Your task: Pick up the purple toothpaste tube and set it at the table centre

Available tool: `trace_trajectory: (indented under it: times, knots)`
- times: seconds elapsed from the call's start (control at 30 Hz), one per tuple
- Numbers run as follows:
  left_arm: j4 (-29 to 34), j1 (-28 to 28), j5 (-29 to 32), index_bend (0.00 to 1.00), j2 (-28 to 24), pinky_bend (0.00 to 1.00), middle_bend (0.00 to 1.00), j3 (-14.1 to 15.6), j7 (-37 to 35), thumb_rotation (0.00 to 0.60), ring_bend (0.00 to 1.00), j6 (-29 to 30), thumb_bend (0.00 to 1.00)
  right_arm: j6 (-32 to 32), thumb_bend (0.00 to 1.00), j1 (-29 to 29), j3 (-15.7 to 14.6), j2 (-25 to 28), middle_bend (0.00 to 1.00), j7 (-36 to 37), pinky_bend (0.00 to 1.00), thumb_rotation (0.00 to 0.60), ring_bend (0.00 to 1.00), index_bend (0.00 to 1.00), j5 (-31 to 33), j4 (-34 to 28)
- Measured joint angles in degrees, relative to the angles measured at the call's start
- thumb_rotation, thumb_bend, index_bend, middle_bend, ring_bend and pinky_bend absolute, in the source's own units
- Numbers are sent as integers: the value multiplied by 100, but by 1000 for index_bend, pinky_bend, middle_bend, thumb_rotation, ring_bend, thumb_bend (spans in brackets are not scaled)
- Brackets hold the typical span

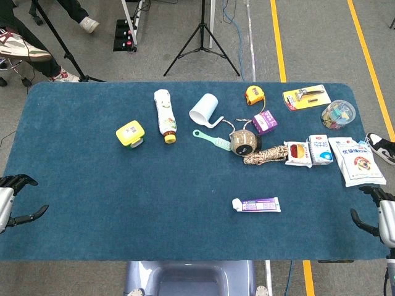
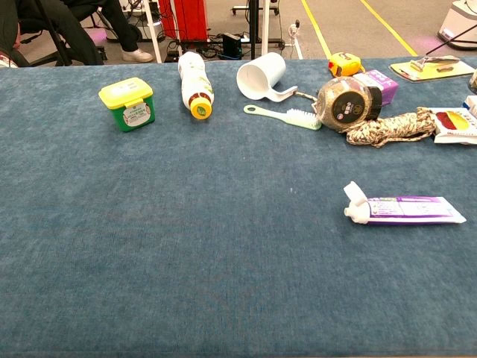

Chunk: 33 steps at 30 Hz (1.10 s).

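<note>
The purple toothpaste tube [image 1: 257, 205] [image 2: 403, 209] lies flat on the blue table, right of the middle, with its white cap pointing left. My left hand [image 1: 12, 200] hangs at the table's left edge, fingers apart and holding nothing. My right hand [image 1: 378, 216] sits at the right edge, fingers spread and empty, well to the right of the tube. Neither hand shows in the chest view.
Behind the tube lie a round brown jar with a black lid, a rope bundle [image 1: 265, 154], a green brush [image 1: 212, 140], a white cup [image 1: 205, 110], a bottle [image 1: 165, 115] and a yellow-lidded tub [image 1: 130, 134]. Packets [image 1: 356, 160] and a small jar [image 1: 337, 114] crowd the far right.
</note>
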<state>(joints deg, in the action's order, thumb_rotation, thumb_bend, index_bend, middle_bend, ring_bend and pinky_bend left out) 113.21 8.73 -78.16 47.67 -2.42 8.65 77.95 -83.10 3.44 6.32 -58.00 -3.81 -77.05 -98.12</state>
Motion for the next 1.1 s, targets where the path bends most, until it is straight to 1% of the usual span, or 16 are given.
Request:
trace_trajectory:
  times: [0.2,0.53,0.73,0.93,1.1]
  knots:
    - [-12,30,44,333,11,240,312,-23,11,393,254,-36,182,16,403,-3,-12,27,348,53,357,492,406,295,-23,-53]
    - [-27,200,121,333,-131,240,312,-225,-147,390,252,-111,182,47,403,48,-41,8,351,325,374,490,411,273,-280,-100]
    - [-12,321,117,334,-220,240,312,-353,-229,392,251,-151,182,282,404,251,-45,-76,328,414,374,474,411,272,-441,-150]
    - [19,444,166,334,-338,240,312,-461,-268,392,251,-238,182,593,403,513,-29,-204,326,458,374,465,410,256,-548,-225]
    - [18,578,230,333,-401,240,312,-574,-260,393,251,-314,182,1007,403,787,-37,-418,313,396,374,462,395,240,-580,-239]
